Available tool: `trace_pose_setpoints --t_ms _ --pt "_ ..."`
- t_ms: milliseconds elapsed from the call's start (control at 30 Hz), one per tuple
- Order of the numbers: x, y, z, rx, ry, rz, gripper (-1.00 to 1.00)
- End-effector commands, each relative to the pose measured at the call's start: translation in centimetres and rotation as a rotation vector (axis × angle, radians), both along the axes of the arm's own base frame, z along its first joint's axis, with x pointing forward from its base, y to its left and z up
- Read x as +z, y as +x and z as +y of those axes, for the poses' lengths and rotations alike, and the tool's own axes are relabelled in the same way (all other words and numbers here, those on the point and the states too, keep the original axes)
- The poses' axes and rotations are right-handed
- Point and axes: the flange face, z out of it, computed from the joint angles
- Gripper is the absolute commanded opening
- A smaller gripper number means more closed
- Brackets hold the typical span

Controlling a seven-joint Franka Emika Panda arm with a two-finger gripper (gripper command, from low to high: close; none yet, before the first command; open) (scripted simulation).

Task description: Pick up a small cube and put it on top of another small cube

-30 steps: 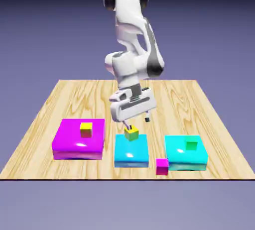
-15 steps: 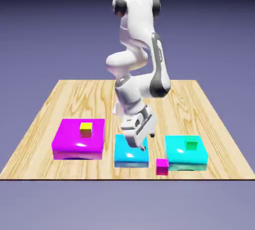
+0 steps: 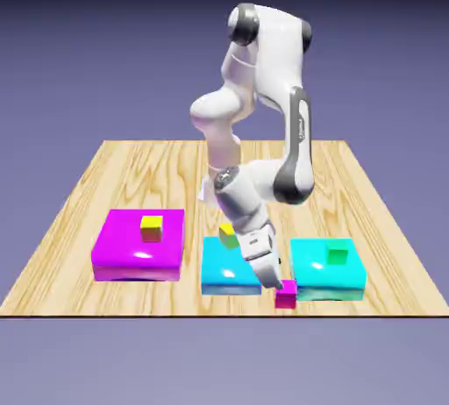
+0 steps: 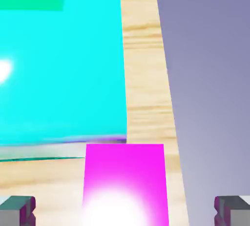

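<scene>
Claw (image 4: 125, 210) wide around magenta-pink cube (image 4: 125, 183), table-edge

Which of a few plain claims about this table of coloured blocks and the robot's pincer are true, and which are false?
1. The magenta-pink cube sits on the bare wooden table, not on a block. True.
2. The pincer is clamped shut on that cube. False: in the hand view its fingertips stand wide apart, clear of both sides.
3. The yellow cube rests on the flat magenta block. True.
4. The green cube is stacked on the yellow one. False: it sits on the cyan block at the exterior view's right.
</scene>
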Motion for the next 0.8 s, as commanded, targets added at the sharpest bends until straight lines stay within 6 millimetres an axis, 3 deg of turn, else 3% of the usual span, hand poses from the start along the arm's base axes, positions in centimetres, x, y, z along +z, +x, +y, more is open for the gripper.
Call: trace_pose_setpoints --t_ms 0,67,100,133,300,333,567,767 --pt "-1.3 0.0 0.5 0.0 0.0 0.0 0.0" --pt "-4.0 -0.1 1.3 -0.001 0.001 0.002 0.0" --pt "-4.0 -0.1 1.3 -0.001 0.001 0.002 -1.0" --pt "-4.0 -0.1 1.3 -0.001 0.001 0.002 -1.0" --pt "2.8 0.0 -0.8 0.004 0.005 -0.007 -1.0" --pt "4.7 1.1 0.0 0.023 0.024 -0.057 -1.0" --pt "12.0 1.0 -8.2 -0.247 -0.012 -0.073 -1.0" --pt "18.4 -0.5 -15.1 -0.483 -0.029 -0.139 -1.0"
